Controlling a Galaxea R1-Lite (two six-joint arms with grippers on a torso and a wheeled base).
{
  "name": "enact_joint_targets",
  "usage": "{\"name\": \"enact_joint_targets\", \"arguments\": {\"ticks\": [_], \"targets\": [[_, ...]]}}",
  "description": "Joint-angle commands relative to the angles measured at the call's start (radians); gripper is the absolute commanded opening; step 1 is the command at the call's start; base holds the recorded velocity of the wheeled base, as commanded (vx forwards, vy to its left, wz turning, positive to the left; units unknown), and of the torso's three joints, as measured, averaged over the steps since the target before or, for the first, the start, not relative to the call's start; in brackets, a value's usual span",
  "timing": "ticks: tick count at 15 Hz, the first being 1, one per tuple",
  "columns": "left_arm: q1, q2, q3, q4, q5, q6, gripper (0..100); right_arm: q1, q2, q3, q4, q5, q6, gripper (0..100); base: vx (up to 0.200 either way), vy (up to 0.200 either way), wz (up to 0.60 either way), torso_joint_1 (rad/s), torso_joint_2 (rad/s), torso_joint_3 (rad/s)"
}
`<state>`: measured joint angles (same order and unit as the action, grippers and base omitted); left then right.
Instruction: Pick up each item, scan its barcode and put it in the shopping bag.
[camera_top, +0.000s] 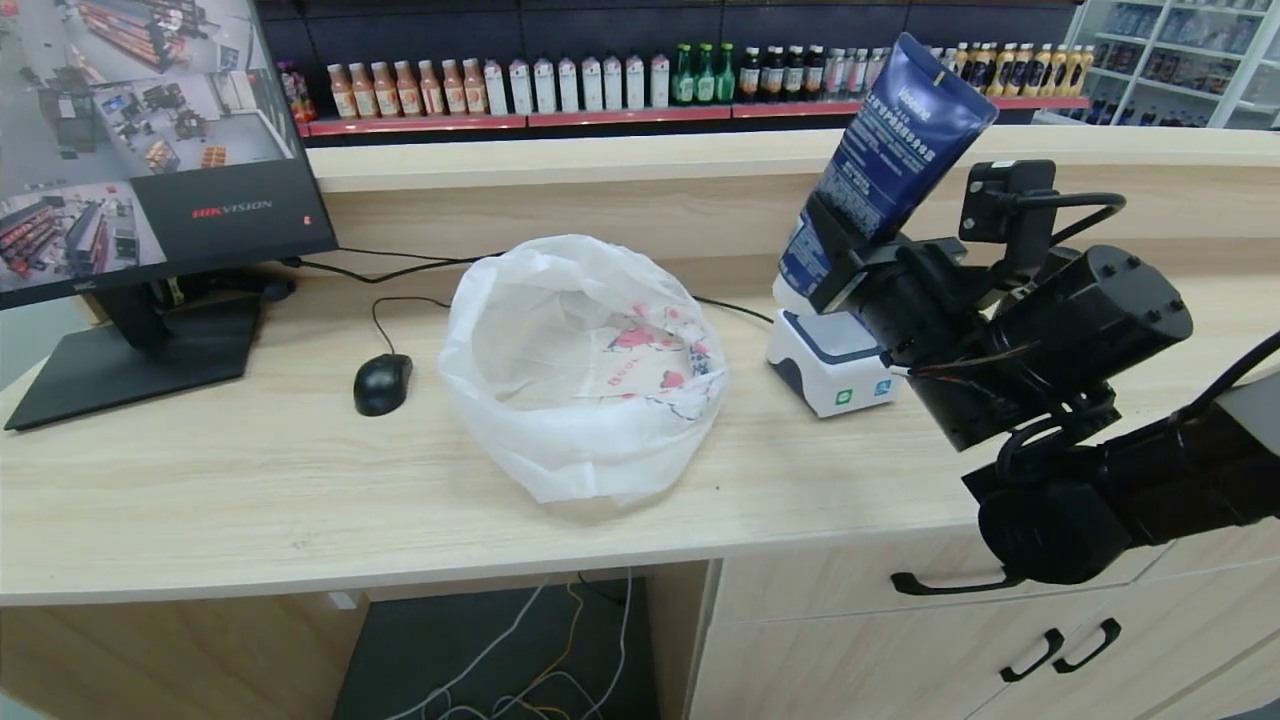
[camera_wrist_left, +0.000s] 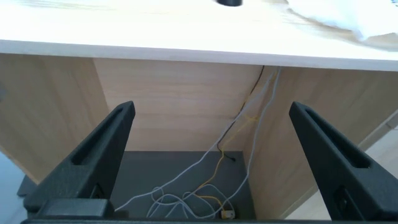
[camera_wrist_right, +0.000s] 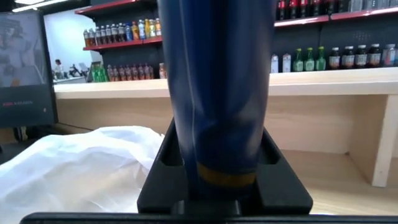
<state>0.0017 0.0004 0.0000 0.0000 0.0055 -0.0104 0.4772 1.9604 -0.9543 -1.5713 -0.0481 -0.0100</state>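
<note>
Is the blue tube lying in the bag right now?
No, the right hand holds the tube by the scanner, apart from the bag.

Right arm (camera_top: 1090, 330) and right gripper (camera_top: 845, 250) are black, with looped cables (camera_top: 1085, 205) (one red).

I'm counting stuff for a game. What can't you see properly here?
- Blue tube: head view, its lower end sits behind the right claw; right wrist view, the top edge cuts it.
- Scanner: head view, the arm covers part.
- Shopping bag: head view, its near wall hides part of the inside.
- Monitor: left edge cuts it.
</note>
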Motion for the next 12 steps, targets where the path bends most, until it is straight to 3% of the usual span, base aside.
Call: {"name": "enact_joint_targets", "arguments": {"ticks": [1, 7, 12], "targets": [[0.000, 0.000, 0.000, 0.000, 0.001, 0.000, 100, 0.003, 0.003, 0.002, 0.000, -0.001, -0.007, 0, 0.000, 0.200, 0.00, -0.007, 0.00, 0.002], [0.000, 0.000, 0.000, 0.000, 0.001, 0.000, 100, 0.012, 0.014, -0.001, 0.000, -0.001, -0.041, 0, 0.000, 0.200, 0.00, 0.002, 0.00, 0.002], [0.000, 0.000, 0.000, 0.000, 0.001, 0.001, 100, 0.118, 0.015, 0.006, 0.043, -0.033, -0.048, 0, 0.000, 0.000, 0.00, 0.000, 0.00, 0.000]]}}
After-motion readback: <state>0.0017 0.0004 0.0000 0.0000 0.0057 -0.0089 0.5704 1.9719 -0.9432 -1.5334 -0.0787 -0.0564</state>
